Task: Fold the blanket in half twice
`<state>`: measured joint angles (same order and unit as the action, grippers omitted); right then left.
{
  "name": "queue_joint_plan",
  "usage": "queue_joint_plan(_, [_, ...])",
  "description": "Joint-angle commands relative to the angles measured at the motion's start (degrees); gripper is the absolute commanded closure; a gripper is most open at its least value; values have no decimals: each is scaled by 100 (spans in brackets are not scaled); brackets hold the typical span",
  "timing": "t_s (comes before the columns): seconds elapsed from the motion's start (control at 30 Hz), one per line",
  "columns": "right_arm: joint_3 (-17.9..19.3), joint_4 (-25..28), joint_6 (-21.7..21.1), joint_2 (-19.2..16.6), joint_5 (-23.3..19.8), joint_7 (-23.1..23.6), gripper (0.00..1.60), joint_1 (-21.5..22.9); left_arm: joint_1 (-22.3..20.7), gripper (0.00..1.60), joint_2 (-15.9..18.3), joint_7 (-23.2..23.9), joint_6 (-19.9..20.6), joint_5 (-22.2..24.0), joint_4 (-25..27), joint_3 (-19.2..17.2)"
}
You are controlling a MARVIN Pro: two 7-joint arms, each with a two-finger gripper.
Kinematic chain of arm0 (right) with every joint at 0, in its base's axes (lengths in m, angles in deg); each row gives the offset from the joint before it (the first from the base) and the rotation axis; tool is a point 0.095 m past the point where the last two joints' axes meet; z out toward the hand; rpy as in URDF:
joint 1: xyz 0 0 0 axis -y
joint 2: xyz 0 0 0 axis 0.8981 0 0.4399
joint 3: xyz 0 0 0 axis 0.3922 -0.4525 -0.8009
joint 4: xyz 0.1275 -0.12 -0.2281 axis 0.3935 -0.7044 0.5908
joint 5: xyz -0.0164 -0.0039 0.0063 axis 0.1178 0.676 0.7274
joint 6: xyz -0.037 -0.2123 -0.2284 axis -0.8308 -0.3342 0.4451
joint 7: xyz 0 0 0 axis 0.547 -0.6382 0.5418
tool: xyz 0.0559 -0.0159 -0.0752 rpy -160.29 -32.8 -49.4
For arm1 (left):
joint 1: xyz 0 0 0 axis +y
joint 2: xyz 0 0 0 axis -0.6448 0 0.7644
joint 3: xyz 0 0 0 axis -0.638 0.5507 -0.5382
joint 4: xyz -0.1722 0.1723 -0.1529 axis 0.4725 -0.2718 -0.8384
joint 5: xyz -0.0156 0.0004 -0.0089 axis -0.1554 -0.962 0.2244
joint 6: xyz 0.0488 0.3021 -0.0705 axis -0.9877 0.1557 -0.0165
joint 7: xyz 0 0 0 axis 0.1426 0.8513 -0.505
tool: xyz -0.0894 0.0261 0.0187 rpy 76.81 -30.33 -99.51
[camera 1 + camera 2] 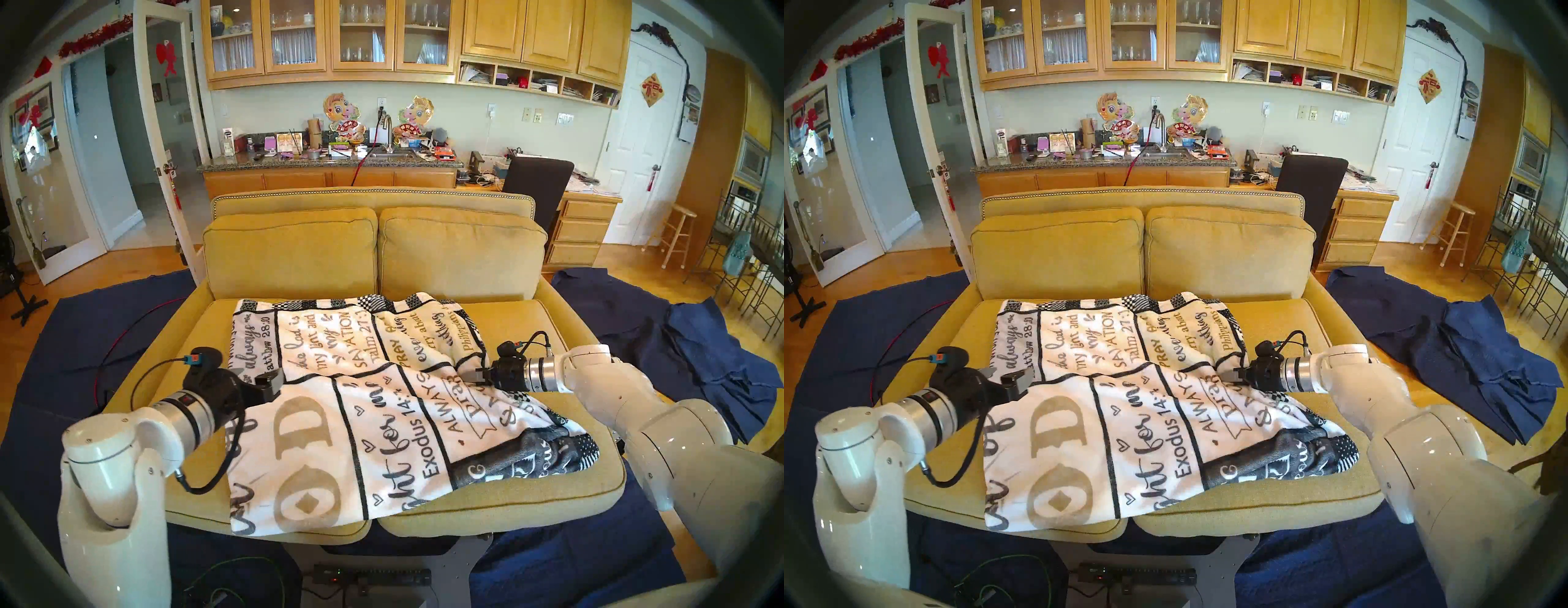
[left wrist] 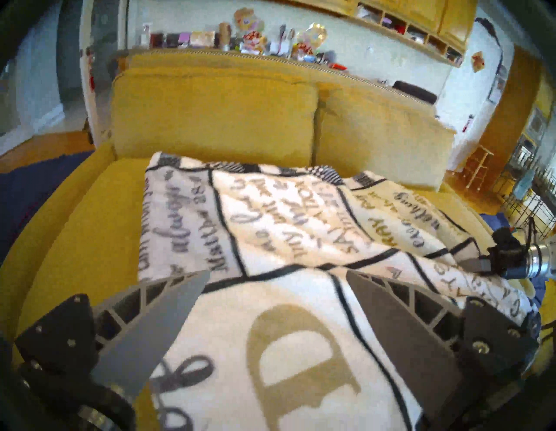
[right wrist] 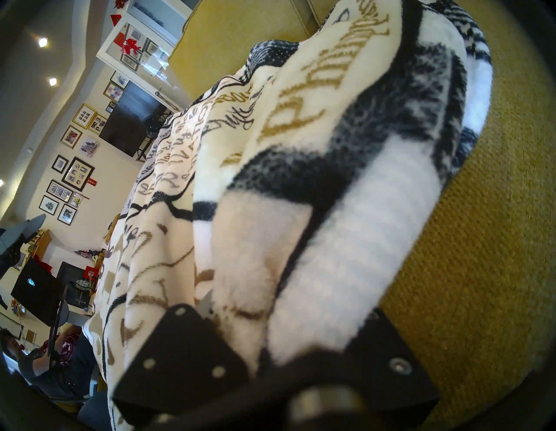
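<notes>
The blanket is white fleece with black grid lines, black script lettering and some tan letters — a big tan D among them — and a border of black-and-white checks, triangles and stripes. One turned-back corner shows dark grey with white letters. The sofa is mustard yellow. Navy blue cloths cover the floor. The arms are glossy white — their grippers black and grey.

- Room bright, even daylight; soft shadow under my arms on the sofa.
- Fisheye bends edges, dark rim all round.
- My left-wrist view motion-blurred.
- Right-wrist: blanket nearest lens out of focus; ceiling spots glare far left of it.
</notes>
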<state>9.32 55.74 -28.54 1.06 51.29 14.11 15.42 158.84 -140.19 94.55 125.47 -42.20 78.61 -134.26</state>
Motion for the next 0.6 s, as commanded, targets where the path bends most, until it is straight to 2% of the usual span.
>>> queue_joint_plan(0.0, [24,71,-3,14,-23,54,160,111,-666,0,402,-2,216,329,-314,-876])
queue_joint_plan(0.07, [26,70,0,15,-22,51,160,110,-803,0,488,40,216,435,-504,-1080])
queue_joint_plan(0.27, [27,67,7,16,-22,50,160,109,-1114,0,868,8,216,689,-1164,-1379])
queue_joint_plan(0.53, [28,67,10,16,-22,54,160,110,-1463,0,1259,32,216,987,-1988,-1470])
queue_joint_plan(0.57, [28,67,11,16,-22,54,160,110,-1523,0,1313,41,216,1085,-2225,-1442])
